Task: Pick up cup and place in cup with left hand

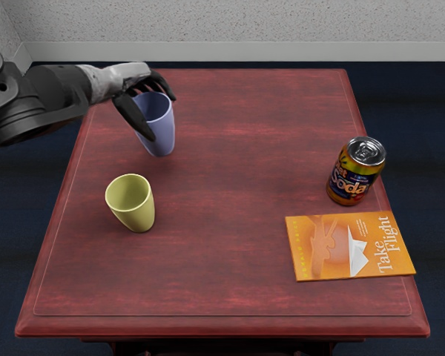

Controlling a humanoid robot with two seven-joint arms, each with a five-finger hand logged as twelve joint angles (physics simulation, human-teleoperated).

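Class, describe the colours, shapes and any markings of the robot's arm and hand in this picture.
Only the left arm shows: dark grey to black, with smooth, rounded casings, a thick ringed cylinder at one joint and a round cap near the picture's edge. The left hand is two-toned, pale mottled grey over the back and black beyond. No cables or lettering can be made out.

Cup (163, 135) behind cup (136, 211), can (355, 171) behind book (348, 247)

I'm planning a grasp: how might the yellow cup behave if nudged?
The yellow cup would probably tip fairly easily, since it narrows toward its base. It looks hollow and thin-walled, so likely light. It also looks smooth, so perhaps slightly slippery.
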